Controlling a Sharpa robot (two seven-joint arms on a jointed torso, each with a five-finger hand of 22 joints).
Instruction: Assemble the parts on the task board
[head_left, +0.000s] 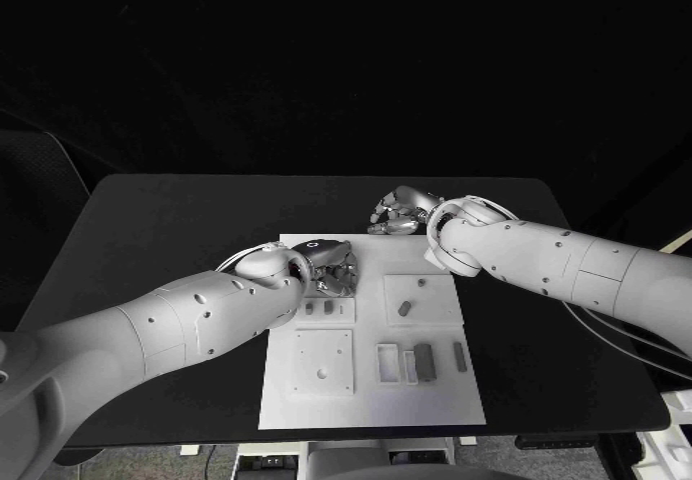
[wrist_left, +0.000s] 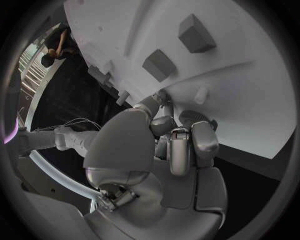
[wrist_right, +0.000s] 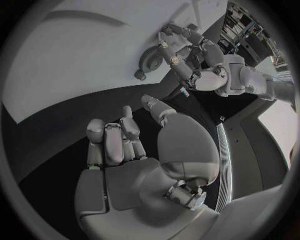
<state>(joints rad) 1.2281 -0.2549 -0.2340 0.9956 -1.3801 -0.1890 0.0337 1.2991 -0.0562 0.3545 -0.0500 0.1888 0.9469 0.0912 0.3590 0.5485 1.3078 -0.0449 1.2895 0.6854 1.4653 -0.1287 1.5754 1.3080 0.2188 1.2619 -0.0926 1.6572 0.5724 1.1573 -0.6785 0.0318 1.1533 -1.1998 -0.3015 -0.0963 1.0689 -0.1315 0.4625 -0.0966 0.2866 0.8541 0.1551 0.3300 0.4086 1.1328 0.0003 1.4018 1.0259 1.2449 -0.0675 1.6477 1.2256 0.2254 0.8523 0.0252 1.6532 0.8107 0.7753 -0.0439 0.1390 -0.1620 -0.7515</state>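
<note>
Head view: the white task board (head_left: 368, 400) lies at the centre of the black table (head_left: 159, 220), its long axis running from twelve o'clock to six o'clock. The left hand (head_left: 326, 264) sits over the board's far-left corner, at about eleven o'clock of the board's middle, fingers curled downward onto the surface. The right hand (head_left: 402, 211) rests on the bare table just beyond the board's far edge, at about one o'clock, fingers drawn in with nothing visible between them.

Parts on the board: a small dark peg (head_left: 405, 308) lies on the flat raised plate right of centre; a long dark bar (head_left: 424, 363) lies in the near-right zone, long axis twelve to six, beside a pale rectangular frame (head_left: 387, 363); a slim bar (head_left: 460, 357) lies parallel, nearer the right edge. A square plate (head_left: 320, 364) occupies the near-left area.

Left wrist view: the left hand (wrist_left: 178, 150) has its fingers bent together, their tips closed around a round, ridged, gear-like part (wrist_left: 194, 118) that meets the board. Whether the part is lifted or seated cannot be told. Two dark blocks (wrist_left: 159, 65) stand further along the board.

Right wrist view: the right hand (wrist_right: 125, 145) shows fingers folded toward the palm, empty. Beyond it the left hand (wrist_right: 197, 60) bears on the gear-like part (wrist_right: 150, 60).
</note>
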